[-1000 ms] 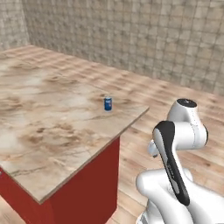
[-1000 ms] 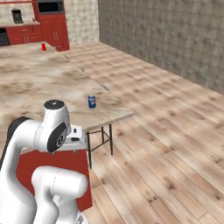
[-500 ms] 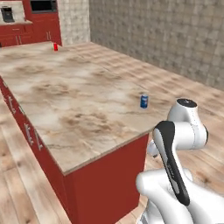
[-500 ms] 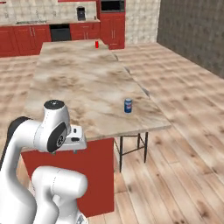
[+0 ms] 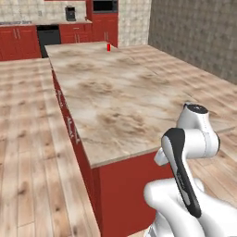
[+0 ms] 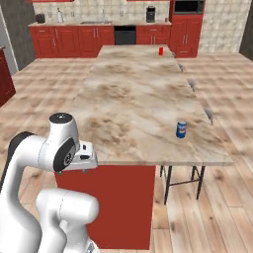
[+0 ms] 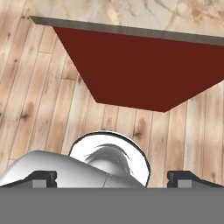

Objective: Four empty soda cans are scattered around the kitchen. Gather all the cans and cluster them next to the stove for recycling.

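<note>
A blue soda can (image 6: 181,129) stands upright near the right edge of the marble island (image 6: 133,99), close to its near corner. A bright red soda can (image 6: 160,50) (image 5: 108,46) stands at the island's far end. My gripper (image 7: 113,179) is open and holds nothing. Its two dark fingertips (image 7: 43,178) stand wide apart. It points down at the wood floor in front of the island's red end panel (image 7: 140,65). The arm is folded close to the base, well short of both cans. The stove is out of view.
Red cabinets (image 6: 69,39) with a black dishwasher panel (image 6: 124,34) and a wall oven (image 6: 187,7) line the far wall. A metal-legged stool (image 6: 180,180) sits under the island's right overhang. Open wood floor (image 5: 28,139) runs along the island's left side.
The base has swung around, so the whole scene has shifted in both base views. The far kitchen wall has come into sight, and the blue can is now hidden behind the arm in the left base view. The arm's pose is unchanged.
</note>
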Available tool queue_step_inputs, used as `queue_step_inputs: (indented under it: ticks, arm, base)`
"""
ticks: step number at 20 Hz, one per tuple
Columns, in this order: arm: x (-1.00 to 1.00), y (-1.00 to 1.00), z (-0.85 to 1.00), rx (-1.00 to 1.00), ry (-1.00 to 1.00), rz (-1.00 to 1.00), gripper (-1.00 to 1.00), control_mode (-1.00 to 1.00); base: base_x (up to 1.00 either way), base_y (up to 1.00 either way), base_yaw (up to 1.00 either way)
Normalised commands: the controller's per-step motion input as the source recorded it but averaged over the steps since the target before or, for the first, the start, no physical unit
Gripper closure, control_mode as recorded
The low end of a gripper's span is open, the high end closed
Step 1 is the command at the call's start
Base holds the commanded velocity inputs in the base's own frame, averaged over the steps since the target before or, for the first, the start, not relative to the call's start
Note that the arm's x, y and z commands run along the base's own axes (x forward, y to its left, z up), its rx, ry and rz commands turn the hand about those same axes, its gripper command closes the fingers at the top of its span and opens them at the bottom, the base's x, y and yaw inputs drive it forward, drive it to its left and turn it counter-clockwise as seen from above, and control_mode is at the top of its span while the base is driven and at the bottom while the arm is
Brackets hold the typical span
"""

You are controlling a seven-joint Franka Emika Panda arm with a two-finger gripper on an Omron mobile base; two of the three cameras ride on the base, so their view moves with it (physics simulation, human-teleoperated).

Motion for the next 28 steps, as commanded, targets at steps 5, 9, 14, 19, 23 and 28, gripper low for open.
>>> queue_step_inputs:
  ticks: [5, 9, 14, 19, 23, 28]
  arm:
    - [0.0, 0.0, 0.0, 0.0, 0.0, 0.0, -1.0, 1.0]
    - [0.0, 0.0, 0.0, 0.0, 0.0, 0.0, -1.0, 1.0]
    - [0.0, 0.0, 0.0, 0.0, 0.0, 0.0, -1.0, 1.0]
    - [0.0, 0.0, 0.0, 0.0, 0.0, 0.0, -1.0, 1.0]
    - [0.0, 0.0, 0.0, 0.0, 0.0, 0.0, -1.0, 1.0]
    - [0.0, 0.0, 0.0, 0.0, 0.0, 0.0, -1.0, 1.0]
  base:
    - [0.08, -0.46, 0.06]
    - [0.2, -0.89, 0.02]
    - [0.21, -0.87, 0.03]
    - [0.11, -0.8, 0.05]
    - [0.03, -0.48, 0.07]
    - [0.09, 0.0, 0.0]
